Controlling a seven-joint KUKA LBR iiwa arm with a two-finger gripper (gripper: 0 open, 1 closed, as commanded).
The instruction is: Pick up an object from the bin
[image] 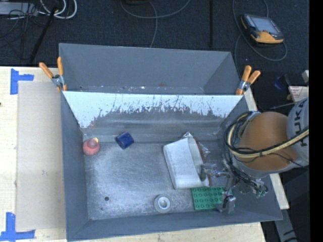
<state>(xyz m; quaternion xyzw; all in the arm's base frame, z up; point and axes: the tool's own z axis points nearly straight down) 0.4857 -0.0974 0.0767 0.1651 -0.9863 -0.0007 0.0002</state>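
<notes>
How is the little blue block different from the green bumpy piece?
The blue block is chunky and cube-like; the green studded plate is flat and thin. The blue block is smaller, the green studded plate wider. The blue block sits near the back left of the bin; the green studded plate lies at the front right. Both look like small toy pieces.

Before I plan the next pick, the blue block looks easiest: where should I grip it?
Probably from above, closing across two opposite flat faces of the blue block: it sits by the back wall of the bin, with room on each side.
</notes>
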